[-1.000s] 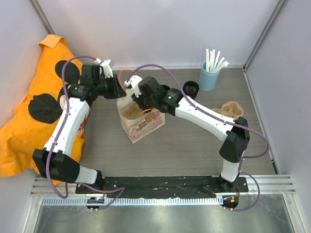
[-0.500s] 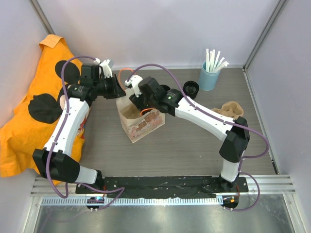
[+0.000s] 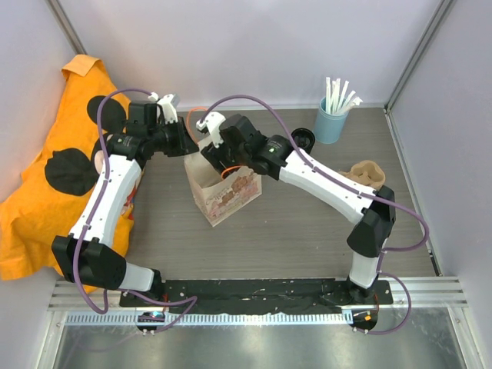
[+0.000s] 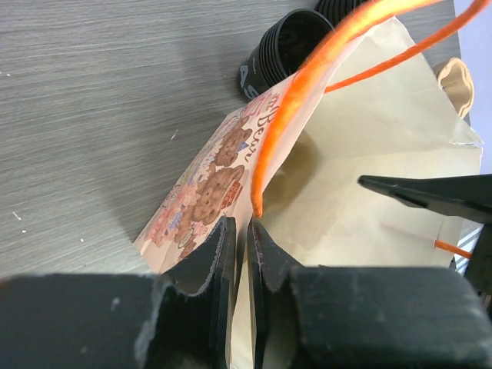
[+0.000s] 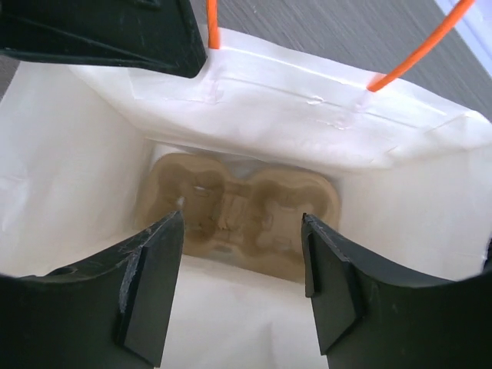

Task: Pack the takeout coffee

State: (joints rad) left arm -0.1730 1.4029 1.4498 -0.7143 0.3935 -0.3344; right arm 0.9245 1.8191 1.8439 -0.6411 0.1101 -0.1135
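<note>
The left tool [image 4: 240, 231] is nearly closed, pinching the rim of the paper bag [image 3: 231, 192], which stands at centre frame in the overhead view. The right tool [image 5: 240, 224] hangs over the bag's mouth, its jaws wide with nothing between them. Below it a pulp tray [image 5: 277, 196] lies on the bag's floor. The black coffee cup [image 3: 302, 140] sits on the bench [image 3: 292, 231] to the upper right of the bag, outside it, near a blue cup of straws [image 3: 331, 123].
</note>
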